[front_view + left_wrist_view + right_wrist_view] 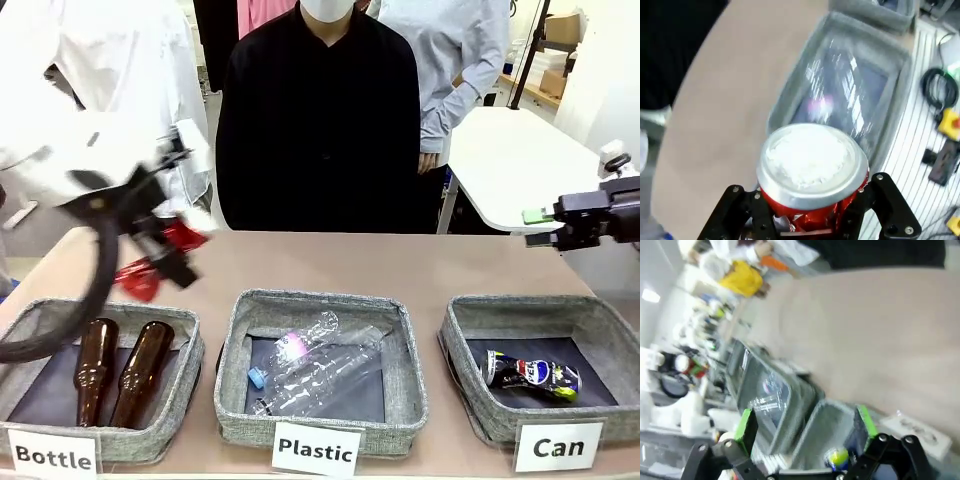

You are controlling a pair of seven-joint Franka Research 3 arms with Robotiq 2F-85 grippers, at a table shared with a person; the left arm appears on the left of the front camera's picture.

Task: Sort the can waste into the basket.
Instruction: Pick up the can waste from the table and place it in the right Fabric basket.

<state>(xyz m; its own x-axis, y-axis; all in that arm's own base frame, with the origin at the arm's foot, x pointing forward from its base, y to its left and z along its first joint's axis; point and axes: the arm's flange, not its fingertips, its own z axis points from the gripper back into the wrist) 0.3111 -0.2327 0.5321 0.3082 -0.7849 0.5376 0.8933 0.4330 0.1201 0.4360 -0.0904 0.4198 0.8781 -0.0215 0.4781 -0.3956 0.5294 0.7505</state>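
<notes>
A crushed red can hangs above the table's left side, and my left gripper, blurred by motion, is shut on it. In the left wrist view the red can shows its silver end between my black fingers. A dark blue-black Pepsi can lies in the grey basket signed "Can" at the front right. Over that basket's far right side my right gripper hovers open, holding nothing. Seen from the right wrist, the green pads stand wide apart above the Can basket.
The "Plastic" basket in the middle holds clear bottles. The "Bottle" basket at the left holds two brown glass bottles. A person in black stands at the far edge. Bare tabletop lies behind the baskets.
</notes>
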